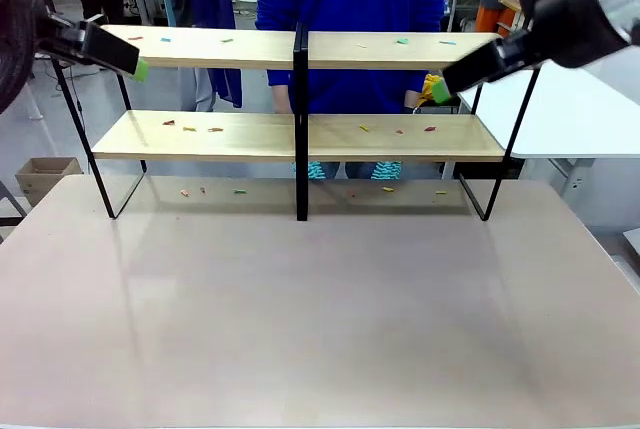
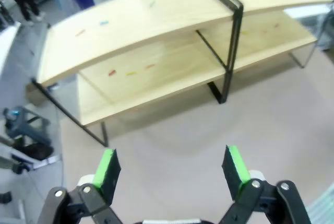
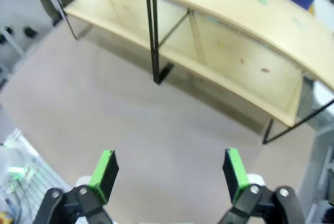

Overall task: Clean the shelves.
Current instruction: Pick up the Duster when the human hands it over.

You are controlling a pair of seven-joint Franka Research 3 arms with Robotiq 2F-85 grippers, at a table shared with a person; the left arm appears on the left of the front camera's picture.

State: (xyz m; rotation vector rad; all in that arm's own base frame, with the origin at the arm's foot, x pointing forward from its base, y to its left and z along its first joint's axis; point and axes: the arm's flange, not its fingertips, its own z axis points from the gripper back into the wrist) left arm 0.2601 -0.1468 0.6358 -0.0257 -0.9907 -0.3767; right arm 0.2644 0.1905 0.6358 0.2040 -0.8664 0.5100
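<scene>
Light-wood shelves (image 1: 260, 47) hold scraps (image 1: 189, 129) too small to identify; left hand (image 2: 169, 153) and right hand (image 3: 169, 155) gape wide.

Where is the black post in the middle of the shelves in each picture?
Front view: the black post stands dead centre.
Left wrist view: the black post is upper right, leaning.
Right wrist view: the black post is upper left of centre.
Shared landmark: the shelves, whose boards it crosses.

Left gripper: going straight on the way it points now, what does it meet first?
Probably the bare table in front of the shelves: the open left gripper tilts down towards it. Depth is unclear, so the lower board might come first, at its front edge.
</scene>
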